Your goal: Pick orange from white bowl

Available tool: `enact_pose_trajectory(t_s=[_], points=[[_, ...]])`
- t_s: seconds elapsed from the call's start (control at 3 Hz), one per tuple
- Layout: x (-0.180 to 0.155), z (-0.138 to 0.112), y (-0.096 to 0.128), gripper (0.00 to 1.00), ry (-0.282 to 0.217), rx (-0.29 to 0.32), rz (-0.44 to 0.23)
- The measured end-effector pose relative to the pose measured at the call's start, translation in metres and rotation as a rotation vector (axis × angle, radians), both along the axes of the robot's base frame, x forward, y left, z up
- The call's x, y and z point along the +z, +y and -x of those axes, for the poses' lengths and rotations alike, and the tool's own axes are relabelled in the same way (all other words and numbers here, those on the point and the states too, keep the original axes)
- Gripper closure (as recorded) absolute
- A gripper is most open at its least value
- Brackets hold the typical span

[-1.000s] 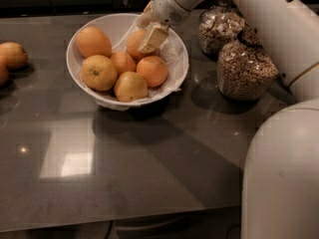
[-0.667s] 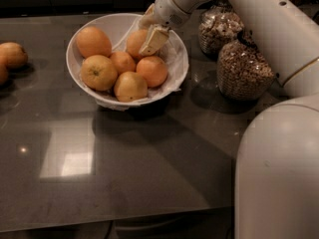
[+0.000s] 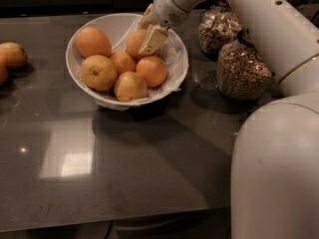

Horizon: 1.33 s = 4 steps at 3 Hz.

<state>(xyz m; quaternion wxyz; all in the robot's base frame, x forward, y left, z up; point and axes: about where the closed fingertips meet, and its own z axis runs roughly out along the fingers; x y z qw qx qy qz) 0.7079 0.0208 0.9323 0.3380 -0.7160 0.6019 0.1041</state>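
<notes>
The white bowl (image 3: 69, 59) stands on the dark counter at the upper middle, lined with crinkled paper and holding several oranges. My gripper (image 3: 149, 34) reaches down from the upper right into the bowl's back right part. It sits right against the deep-orange orange (image 3: 132, 44) at the back and covers that orange's right side. Another smooth deep-orange fruit (image 3: 152, 71) lies just in front of it. A paler orange with a dark stem dot (image 3: 98, 72) lies at the front left, and a yellowish one (image 3: 130, 86) at the front.
Two glass cereal jars (image 3: 219, 29) (image 3: 242, 73) stand right of the bowl, under my arm. Loose oranges (image 3: 12, 55) lie at the counter's left edge. My white body (image 3: 276, 173) fills the lower right. The counter's front edge runs along the bottom.
The gripper stays at the same orange in the bowl's back right. The arm's upper parts have shifted slightly. The oranges have not moved.
</notes>
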Motion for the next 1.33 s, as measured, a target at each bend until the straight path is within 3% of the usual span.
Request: enact_pose_trajectory(t_s=[0.33, 1.0, 1.33], points=[[0.001, 0.0, 0.0, 0.51, 0.0, 0.0, 0.0], [0.004, 0.0, 0.0, 1.0, -0.003, 0.002, -0.001], [0.013, 0.001, 0.001, 1.0, -0.013, 0.005, -0.005]])
